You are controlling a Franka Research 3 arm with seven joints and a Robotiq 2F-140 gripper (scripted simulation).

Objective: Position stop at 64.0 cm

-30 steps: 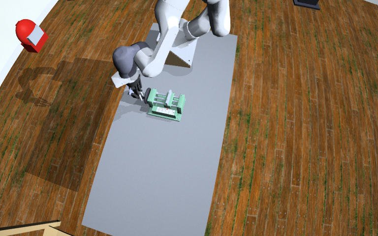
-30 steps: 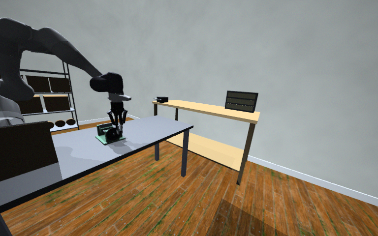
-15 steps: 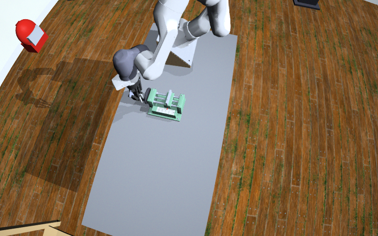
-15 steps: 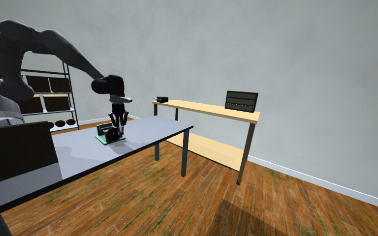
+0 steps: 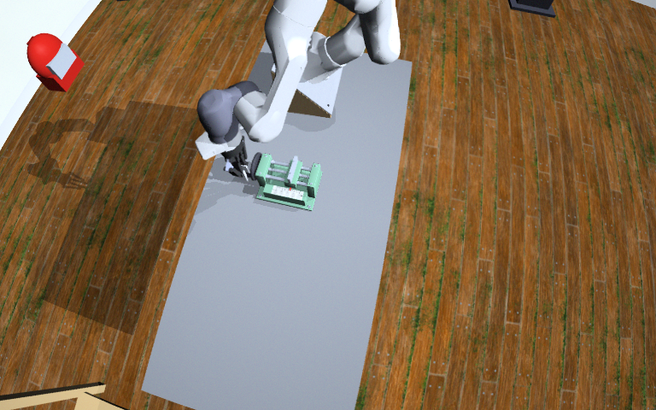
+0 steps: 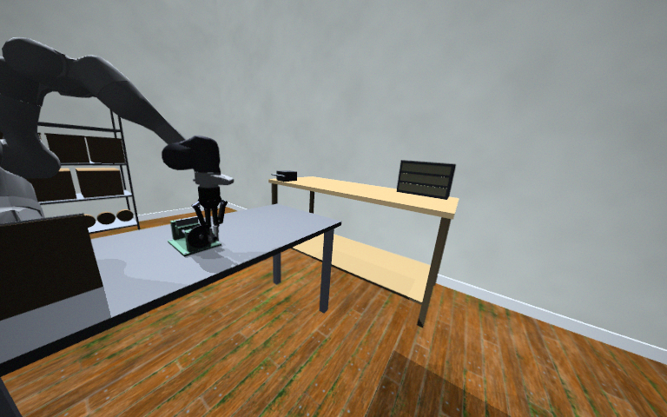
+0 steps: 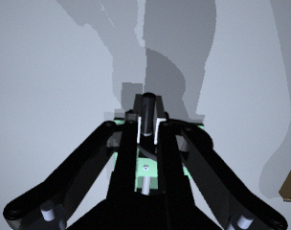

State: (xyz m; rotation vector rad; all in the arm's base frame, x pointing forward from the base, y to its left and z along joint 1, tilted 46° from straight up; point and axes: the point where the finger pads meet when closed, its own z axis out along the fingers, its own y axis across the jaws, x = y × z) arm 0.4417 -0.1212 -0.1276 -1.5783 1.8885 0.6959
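The green stop fixture (image 5: 284, 202) (image 6: 187, 249) (image 7: 152, 165) stands on the grey table. Its sliding stop (image 5: 294, 172) sits on rods between two green end blocks, near the middle. A small red pointer (image 5: 289, 189) shows over the white scale (image 5: 280, 191); the numbers are too small to read. The dark handwheel (image 5: 256, 166) (image 6: 195, 239) is at the fixture's left end in the top view. My gripper (image 5: 244, 172) (image 6: 214, 234) (image 7: 147, 104) points down beside the wheel. It is shut on the wheel's dark crank handle (image 7: 148, 106), which stands between the two pale fingertip pads.
The grey table (image 5: 271, 304) (image 6: 285, 221) has its left edge close to my gripper in the top view. The arm's wedge-shaped base (image 5: 321, 96) stands behind the fixture. A wooden bench (image 6: 363, 192) and a shelf rack (image 6: 133, 206) stand farther off.
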